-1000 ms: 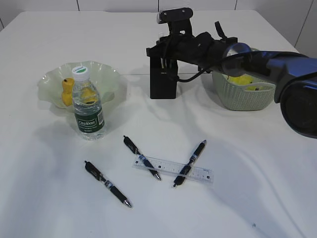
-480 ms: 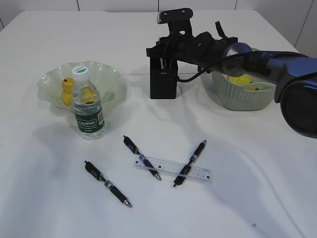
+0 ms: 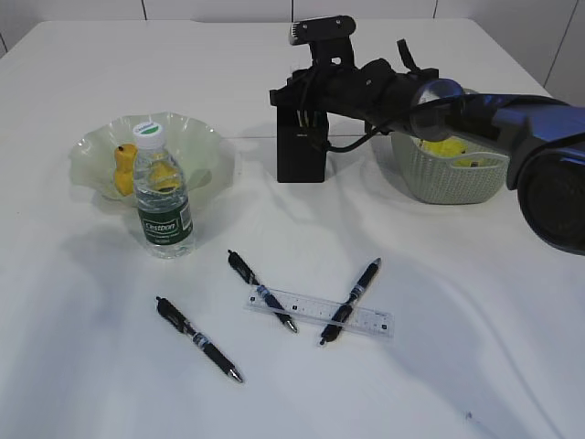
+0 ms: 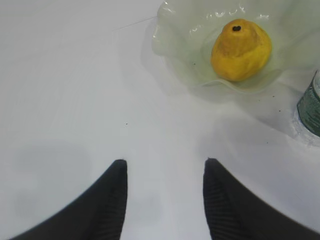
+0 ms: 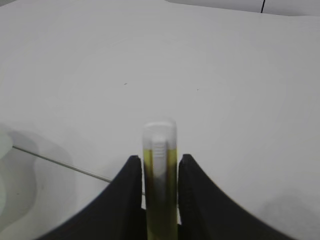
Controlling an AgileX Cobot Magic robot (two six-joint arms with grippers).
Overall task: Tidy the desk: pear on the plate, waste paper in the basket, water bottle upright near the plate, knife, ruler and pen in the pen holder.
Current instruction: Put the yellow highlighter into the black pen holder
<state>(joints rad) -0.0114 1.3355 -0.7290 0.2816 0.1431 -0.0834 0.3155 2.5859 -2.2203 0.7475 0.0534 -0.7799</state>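
Observation:
My right gripper point(image 3: 306, 112) hovers right over the black pen holder point(image 3: 300, 154). In the right wrist view the yellow knife point(image 5: 160, 145) stands upright between the jaws of the right gripper point(image 5: 159, 159), with a thin gap on each side, so the gripper is open. The pear point(image 3: 123, 172) point(image 4: 241, 50) lies in the green plate point(image 3: 196, 137) point(image 4: 170, 45). In front of the plate, the water bottle point(image 3: 163, 206) point(image 4: 311, 105) stands upright. Waste paper point(image 3: 439, 146) shows inside the basket point(image 3: 448, 176). The ruler point(image 3: 366, 318) lies flat on the desk. My left gripper point(image 4: 165, 162) is open and empty above bare desk point(image 4: 75, 90).
Three black pens lie on the near desk: one point(image 3: 196, 338) at the left, one point(image 3: 260, 291) across the ruler's left end, one point(image 3: 352, 299) across its right part. The right arm point(image 3: 475, 114) stretches over the basket.

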